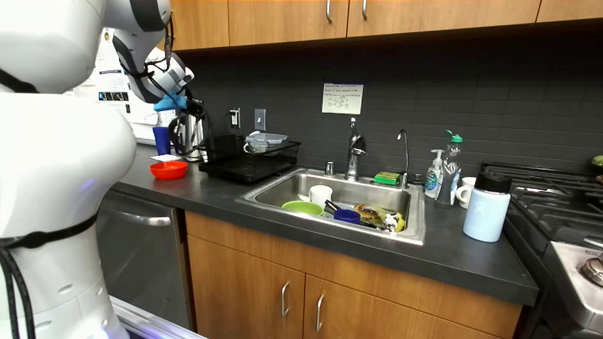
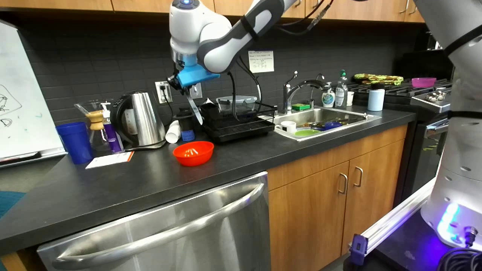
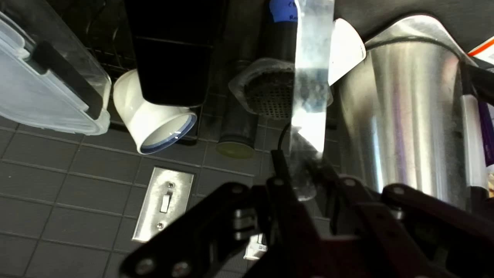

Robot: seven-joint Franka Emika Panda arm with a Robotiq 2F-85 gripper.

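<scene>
My gripper [image 2: 183, 87] is shut on a flat, shiny, knife-like utensil [image 2: 195, 110]. In an exterior view the utensil hangs down at a tilt above the counter, left of the black dish rack [image 2: 241, 130]. In the wrist view the fingertips [image 3: 303, 170] pinch one rounded end of the utensil [image 3: 310, 85], and its far end runs out of the top of the picture. The steel kettle [image 3: 405, 116] is right of it. A white mug with a blue rim [image 3: 154, 116] is to the left. A red bowl [image 2: 193, 153] stands on the counter, below and in front.
A clear lidded container [image 2: 236, 102] sits on the rack. A white cup [image 2: 173, 131] lies near the kettle. A blue cup [image 2: 75, 142] stands at the counter's left. The sink [image 1: 278, 186] holds dishes. A light blue bottle [image 1: 486, 214] stands by the stove [image 1: 560, 193].
</scene>
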